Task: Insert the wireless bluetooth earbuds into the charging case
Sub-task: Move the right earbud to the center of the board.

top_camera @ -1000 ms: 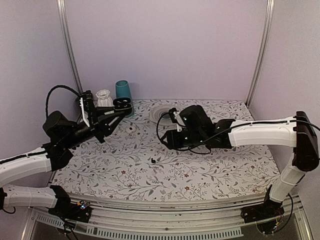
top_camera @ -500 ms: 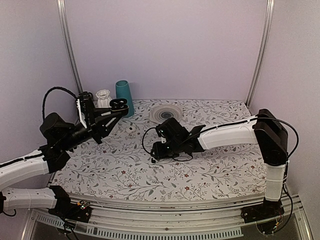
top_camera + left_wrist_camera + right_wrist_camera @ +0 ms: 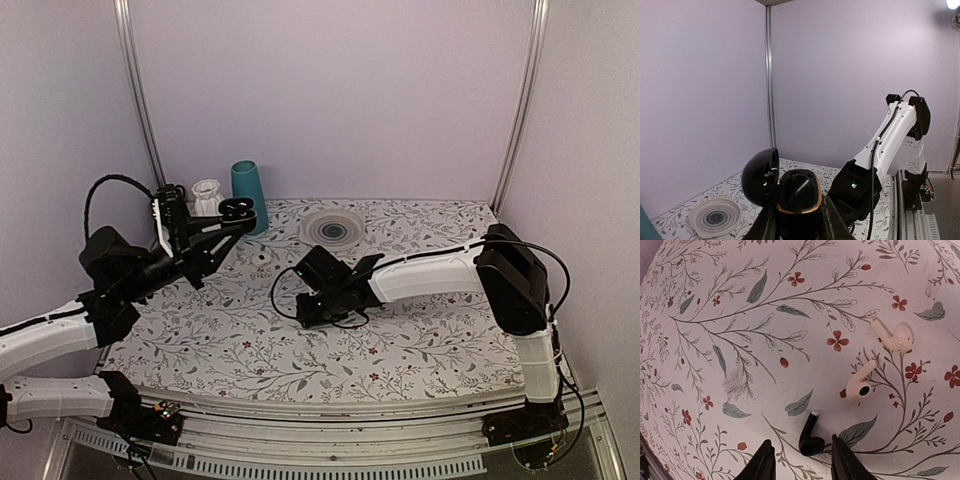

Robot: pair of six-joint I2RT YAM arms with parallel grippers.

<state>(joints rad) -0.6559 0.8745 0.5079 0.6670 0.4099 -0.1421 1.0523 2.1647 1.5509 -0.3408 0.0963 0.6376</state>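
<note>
My left gripper [image 3: 232, 222] is shut on the open black charging case [image 3: 238, 208] and holds it up above the back left of the cloth. In the left wrist view the case [image 3: 798, 197] sits between my fingers with its lid [image 3: 760, 176] swung open to the left. A dark shape lies inside it; I cannot tell what it is. My right gripper [image 3: 308, 312] is low over the cloth's middle, open. In the right wrist view one black earbud [image 3: 811, 439] lies on the cloth between my fingertips [image 3: 763, 460], untouched.
Two white earbuds [image 3: 860, 385] [image 3: 892, 336] lie just beyond the black one. A teal cup [image 3: 246, 185] and a small white vase [image 3: 207, 195] stand at the back left. A ribbed round dish [image 3: 331, 229] is at the back centre. A small white object [image 3: 262, 259] lies left of centre.
My right arm has swept left and down, bringing its open gripper over the black earbud. My left arm with the case has shifted only slightly.
</note>
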